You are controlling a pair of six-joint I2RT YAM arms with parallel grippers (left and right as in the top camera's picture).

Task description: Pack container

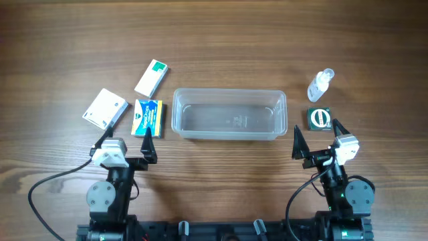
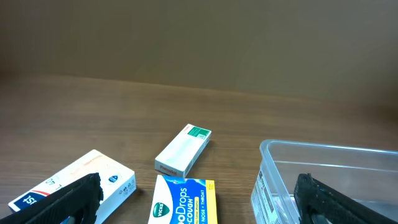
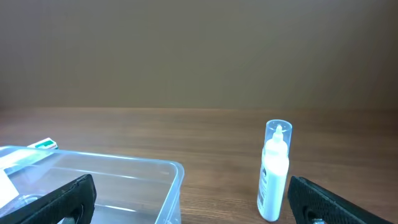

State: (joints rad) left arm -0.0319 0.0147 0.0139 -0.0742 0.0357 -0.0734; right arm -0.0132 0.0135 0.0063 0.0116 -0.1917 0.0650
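Note:
The clear plastic container sits empty at the table's middle; its corner shows in the left wrist view and the right wrist view. Left of it lie a blue and yellow cough drops box, a white box with a green end and a white box. Right of it stand a small white bottle with a clear cap and a green square box. My left gripper is open and empty just before the cough drops box. My right gripper is open and empty before the green item.
The wooden table stretches bare behind the objects. Both arm bases and cables sit at the near edge.

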